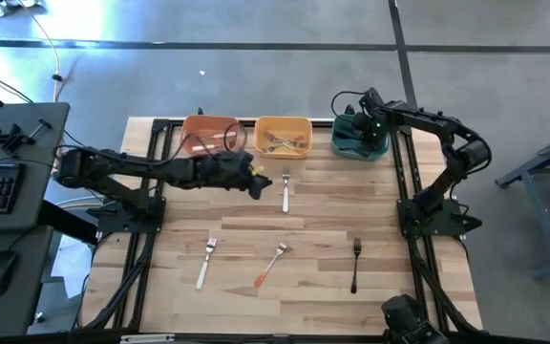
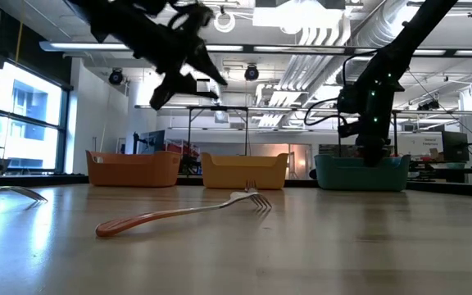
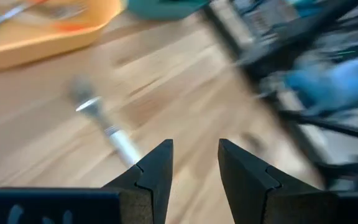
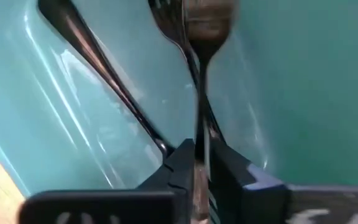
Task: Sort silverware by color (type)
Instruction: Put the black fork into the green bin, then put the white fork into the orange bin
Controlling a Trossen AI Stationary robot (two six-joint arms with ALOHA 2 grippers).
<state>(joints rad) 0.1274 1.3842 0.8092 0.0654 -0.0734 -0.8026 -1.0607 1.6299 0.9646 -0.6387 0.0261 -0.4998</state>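
While over teal bin (image 1: 359, 143): R gripper (image 4: 199, 163), black fork (image 4: 199, 93).

A matt, grained wooden table (image 1: 323, 205) was seen; glossy teal plastic lined the right bin (image 4: 303, 93), and polished metal gleamed on a black-handled fork (image 4: 201, 37).

The pale wooden plank tabletop (image 1: 323, 205) carries three plastic bins along its far edge: an orange bin (image 1: 209, 136), a yellow bin (image 1: 284, 137) and a teal bin (image 1: 360, 139). Four forks lie on the bare wood: two white-handled forks (image 1: 286, 189) (image 1: 205, 262), an orange-handled fork (image 1: 271, 265) and a black-handled fork (image 1: 355, 264).
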